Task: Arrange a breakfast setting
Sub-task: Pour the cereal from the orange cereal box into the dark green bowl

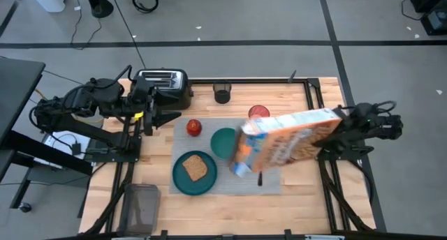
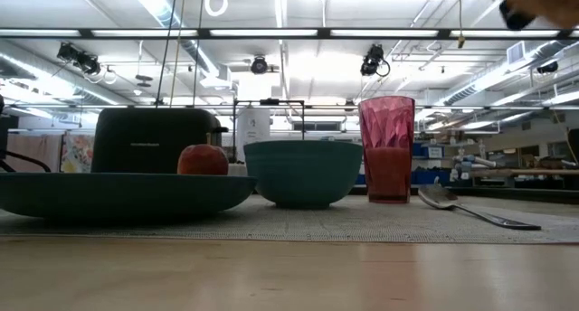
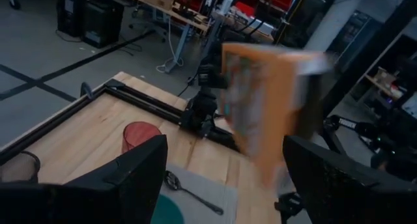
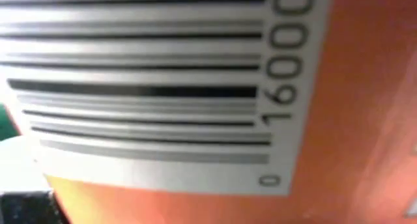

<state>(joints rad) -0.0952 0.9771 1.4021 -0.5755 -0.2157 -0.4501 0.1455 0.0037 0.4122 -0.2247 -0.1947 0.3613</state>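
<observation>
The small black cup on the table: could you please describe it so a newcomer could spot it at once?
Start at the black toaster at the table's far edge. Just beside it, on bare wood beyond the grey placemat, stands the small black cup. Unlike the pink cup nearby, it is dark and off the mat.

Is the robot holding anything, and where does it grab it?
The right gripper holds the cereal box by one end, up over the placemat.
</observation>
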